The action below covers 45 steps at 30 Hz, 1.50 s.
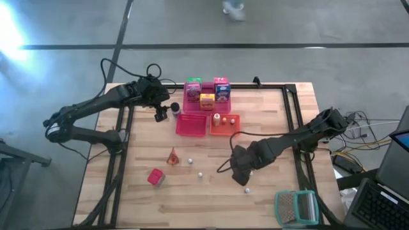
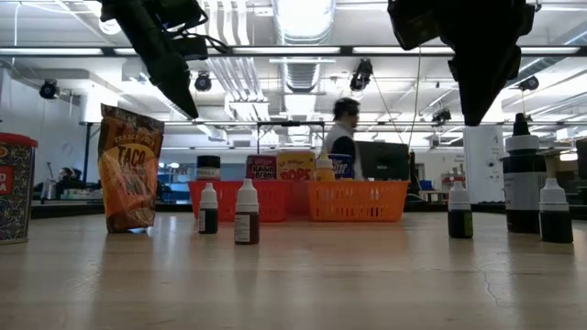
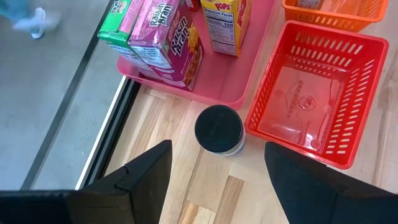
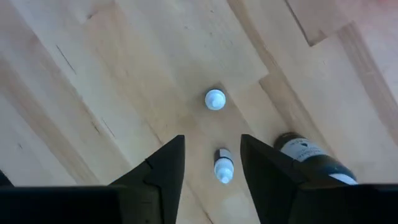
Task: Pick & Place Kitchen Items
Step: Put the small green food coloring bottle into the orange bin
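R gripper (image 4: 211, 165) above wood worktop (image 1: 128, 191), jaws part-spread astride small white-capped dark bottle (image 4: 222, 167), away from red mesh basket (image 1: 192, 124); grasp/release unclear. L gripper (image 3: 214, 165) spread over black-lidded jar (image 3: 219, 129) beside basket. Next: likely pinch, lift.

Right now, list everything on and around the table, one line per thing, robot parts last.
Cereal cartons: five, green, two pink, yellow, blue, in the pink tray.
Red basket: one, empty, beside the pink tray.
Orange basket: one, holding three small bottles.
Dark-lidded jar: one, next to the red basket.
Taco bag: one, orange.
Red can: one, near the taco bag.
Small white-capped bottles: several, scattered mid-table.
Teal-framed mesh: one, table corner.
Person: one, in the background.
Left hand: open above the jar.
Right hand: open over a bottle.
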### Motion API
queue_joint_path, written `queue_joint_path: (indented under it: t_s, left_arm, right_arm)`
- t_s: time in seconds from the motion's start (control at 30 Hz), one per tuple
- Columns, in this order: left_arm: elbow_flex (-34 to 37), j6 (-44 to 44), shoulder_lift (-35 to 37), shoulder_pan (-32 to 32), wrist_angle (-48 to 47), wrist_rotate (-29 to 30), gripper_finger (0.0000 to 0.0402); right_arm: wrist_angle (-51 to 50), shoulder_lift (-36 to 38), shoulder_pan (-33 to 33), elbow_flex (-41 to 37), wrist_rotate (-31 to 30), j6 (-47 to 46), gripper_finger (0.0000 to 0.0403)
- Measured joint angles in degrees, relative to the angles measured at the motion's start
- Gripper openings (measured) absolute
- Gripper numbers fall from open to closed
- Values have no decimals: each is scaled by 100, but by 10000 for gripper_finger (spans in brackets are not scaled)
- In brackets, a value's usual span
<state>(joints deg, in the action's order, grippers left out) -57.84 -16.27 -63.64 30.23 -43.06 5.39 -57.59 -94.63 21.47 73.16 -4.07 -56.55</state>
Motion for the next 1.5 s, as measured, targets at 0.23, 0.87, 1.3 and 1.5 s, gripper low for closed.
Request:
queue_joint_path:
  t_s: [0.23, 0.87, 1.3, 1.5]
  left_arm:
    - [0, 0, 2, -1, 1, 0, 262]
    - [0, 0, 0, 1, -1, 0, 262]
    - [0, 0, 2, 1, 0, 0, 262]
    - [0, 0, 0, -1, 1, 0, 262]
  right_arm:
    - [461, -2, -21, -383, 1, 673, 167]
    - [988, -587, -299, -615, 216, 2110, 179]
    - [1088, -798, -299, -622, 268, 2035, 160]
    - [1117, -798, -299, -622, 268, 2029, 115]
